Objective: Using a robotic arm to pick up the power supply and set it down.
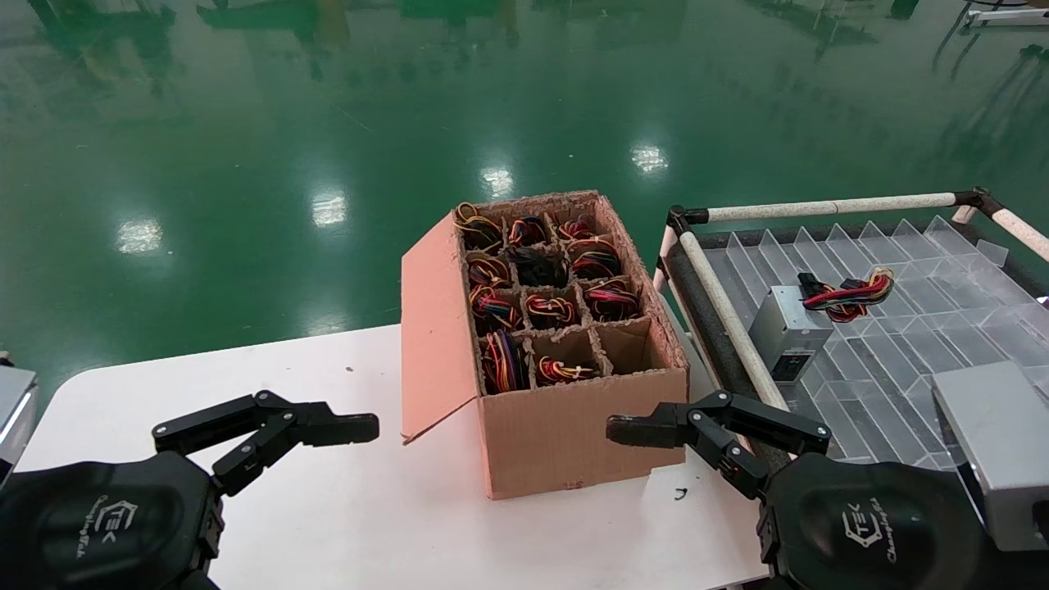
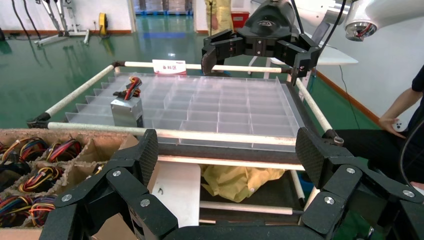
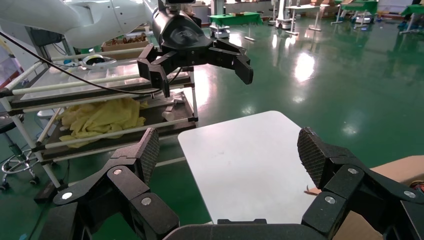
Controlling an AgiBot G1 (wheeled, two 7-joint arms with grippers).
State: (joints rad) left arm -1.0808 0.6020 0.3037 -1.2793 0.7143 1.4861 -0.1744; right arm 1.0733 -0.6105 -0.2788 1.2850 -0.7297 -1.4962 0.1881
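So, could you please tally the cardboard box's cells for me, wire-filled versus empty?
Box cells holding wire coils: 11
Empty cell: 1
Total: 12 cells

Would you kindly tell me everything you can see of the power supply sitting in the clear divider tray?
The power supply is a small grey metal box with a dark panel on the face turned toward the robot. A bundle of red, yellow and black wires with a black connector leaves its far end and lies across the dividers. It rests tilted in the clear compartment tray, near the tray's white padded rail, beside the cardboard box. Neither gripper touches it.
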